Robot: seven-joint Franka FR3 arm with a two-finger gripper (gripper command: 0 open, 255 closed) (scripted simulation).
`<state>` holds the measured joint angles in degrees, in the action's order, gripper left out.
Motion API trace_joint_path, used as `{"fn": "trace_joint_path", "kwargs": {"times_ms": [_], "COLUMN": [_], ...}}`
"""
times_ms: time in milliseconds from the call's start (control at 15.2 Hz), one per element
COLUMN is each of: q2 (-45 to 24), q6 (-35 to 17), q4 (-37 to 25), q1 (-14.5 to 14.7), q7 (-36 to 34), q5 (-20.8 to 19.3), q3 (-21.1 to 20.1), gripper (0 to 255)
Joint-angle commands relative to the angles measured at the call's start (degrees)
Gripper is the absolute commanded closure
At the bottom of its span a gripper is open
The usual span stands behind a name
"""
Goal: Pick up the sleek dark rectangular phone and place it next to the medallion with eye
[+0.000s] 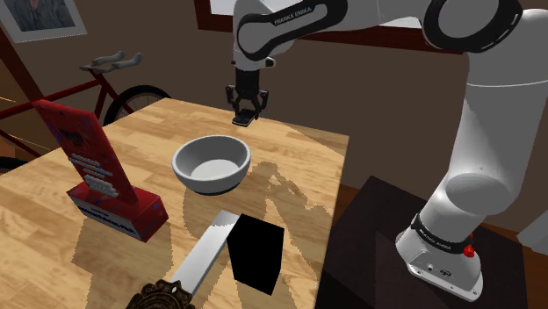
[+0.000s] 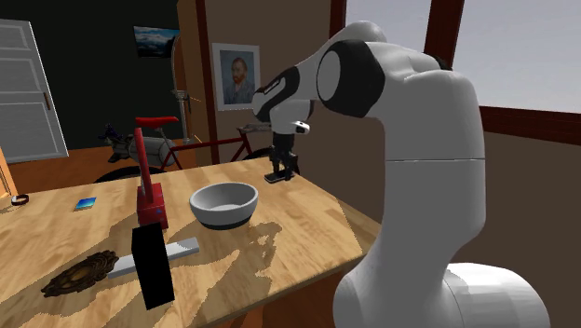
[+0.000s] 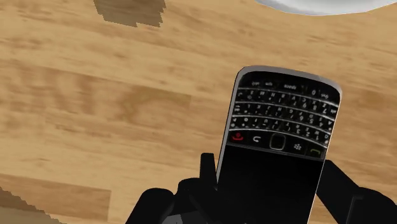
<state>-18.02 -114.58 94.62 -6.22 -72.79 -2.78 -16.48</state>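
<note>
Gripper (image 1: 243, 117) clamped on the phone (image 3: 280, 121). Keypad end projects past the fingers (image 3: 207, 170); screen end hidden between them. Held over the table (image 1: 299, 167), near the white bowl (image 1: 211, 164). Medallion (image 1: 161, 297) lies well apart, beyond the bowl, cut off at the frame edge; eye not discernible.

wooden table (image 1: 299, 149); red bicycle (image 2: 156, 120) by brown wall (image 2: 279, 33); portrait (image 2: 236, 76); white door (image 2: 28, 93); window (image 2: 531, 56).

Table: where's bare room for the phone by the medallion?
Bare wood between the medallion and the red box, toward the shoulder view's left edge. Also past the bowl, under the pincer holding the phone. Crowded on the medallion's other side: silver bar, black box.
</note>
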Motion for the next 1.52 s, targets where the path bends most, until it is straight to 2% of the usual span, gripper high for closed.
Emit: {"fn": "trace_joint_path", "kwargs": {"times_ms": [0, 726, 1452], "q2": [2.7, 14.6, 21.1], "q6": [-1.2, -5.7, -7.4], "q4": [3.7, 19.4, 26.6], "q1": [0.7, 6.3, 13.2], "q7": [-1.4, -11.8, -24.5], "q5": [0.5, 3.4, 5.8], "q3": [-0.7, -6.0, -13.0], "gripper": [255, 255, 255]}}
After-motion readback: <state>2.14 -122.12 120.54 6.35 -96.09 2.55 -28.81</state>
